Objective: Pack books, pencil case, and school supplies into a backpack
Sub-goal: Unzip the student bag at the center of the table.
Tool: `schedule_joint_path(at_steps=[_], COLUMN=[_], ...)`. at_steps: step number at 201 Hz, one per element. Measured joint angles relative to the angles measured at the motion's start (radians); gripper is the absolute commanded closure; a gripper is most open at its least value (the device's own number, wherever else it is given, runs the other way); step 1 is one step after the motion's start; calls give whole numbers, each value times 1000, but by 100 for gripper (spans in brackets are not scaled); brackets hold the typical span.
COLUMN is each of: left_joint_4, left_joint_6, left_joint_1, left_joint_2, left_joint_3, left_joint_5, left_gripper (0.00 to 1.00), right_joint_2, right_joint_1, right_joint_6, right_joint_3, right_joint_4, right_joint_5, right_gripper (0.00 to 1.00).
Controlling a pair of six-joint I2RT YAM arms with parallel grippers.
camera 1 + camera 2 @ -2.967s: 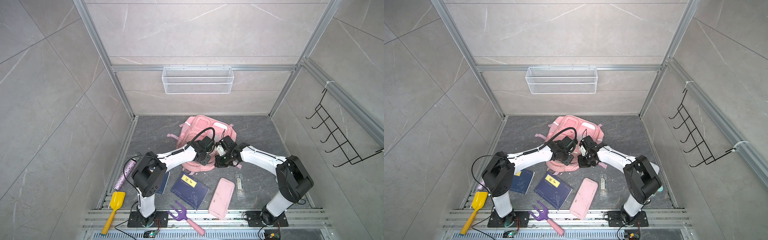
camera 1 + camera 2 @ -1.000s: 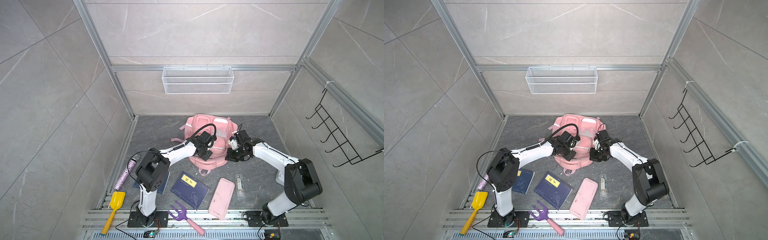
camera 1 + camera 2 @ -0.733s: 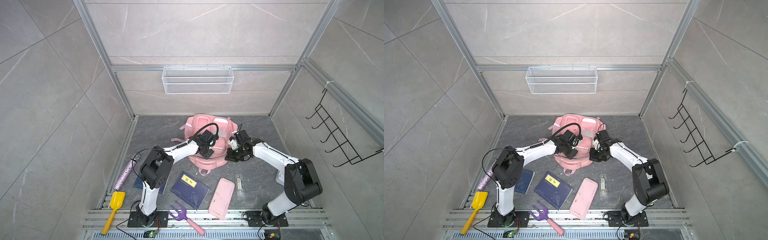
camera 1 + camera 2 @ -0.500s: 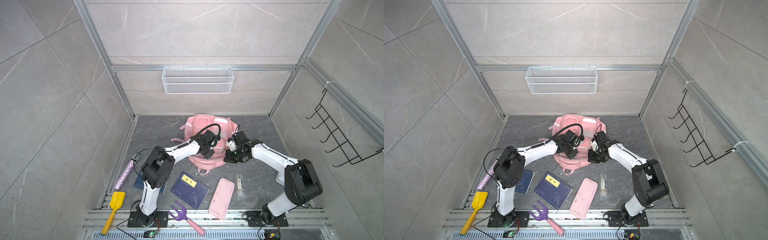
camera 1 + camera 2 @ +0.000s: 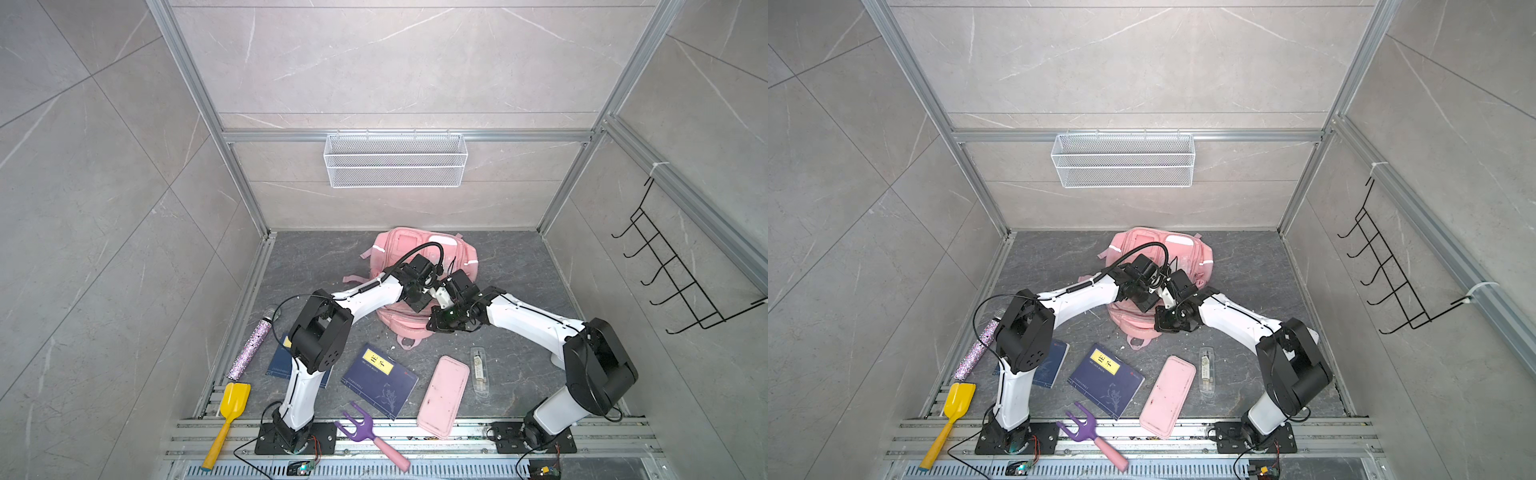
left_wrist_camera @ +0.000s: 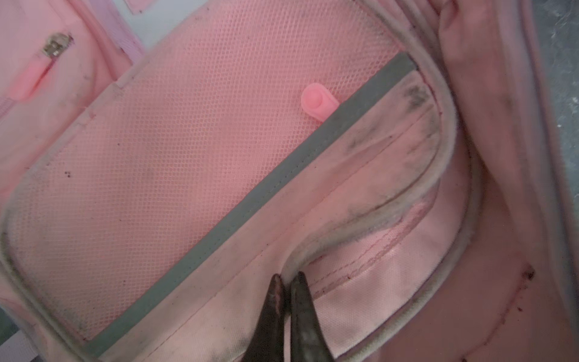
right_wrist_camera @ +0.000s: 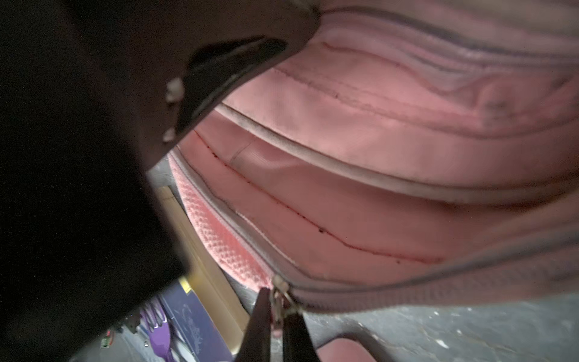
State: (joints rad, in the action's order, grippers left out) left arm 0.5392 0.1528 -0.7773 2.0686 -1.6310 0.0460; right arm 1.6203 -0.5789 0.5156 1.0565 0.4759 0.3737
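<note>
At worktop point(image 5: 324, 266) centre the backpack point(image 5: 399, 249) lies flat. Left tool point(image 6: 287, 277) pinched shut on its pocket rim point(image 6: 316, 250); right tool point(image 7: 276, 302) closed on the zipper pull point(image 7: 279, 293). Step: unzipping. Next: steady counter-pull. Books point(image 5: 380, 380), pencil case point(image 5: 442, 395) unpacked in front.

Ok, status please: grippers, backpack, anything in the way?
Left gripper shut on backpack rim. Right gripper shut on zipper pull. Books, pencil case, packet on floor, unpacked. Grippers close together over it.

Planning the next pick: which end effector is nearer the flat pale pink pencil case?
Right. The right end effector is at the pink fabric backpack's edge nearest the case; the left end effector is farther back.
</note>
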Motion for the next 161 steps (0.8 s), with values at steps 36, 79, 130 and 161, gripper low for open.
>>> schedule_joint_path(at_steps=[36, 79, 130, 161], left_joint_4=[17, 7, -11, 14], left_joint_6=[-14, -67, -136, -183], left_joint_1=[19, 53, 144, 195], left_joint_2=[6, -11, -99, -79], left_joint_3=[-16, -9, 15, -50], left_joint_5=[-3, -19, -64, -51], left_gripper=[98, 64, 58, 58], right_joint_2=[10, -3, -69, -84], right_joint_1=[-5, -4, 38, 83], right_joint_6=[32, 27, -2, -25], right_joint_3=[1, -1, -17, -18], right_joint_4=[-36, -20, -6, 13], right_joint_5=[-5, -11, 5, 7], right_gripper=[100, 100, 100, 100])
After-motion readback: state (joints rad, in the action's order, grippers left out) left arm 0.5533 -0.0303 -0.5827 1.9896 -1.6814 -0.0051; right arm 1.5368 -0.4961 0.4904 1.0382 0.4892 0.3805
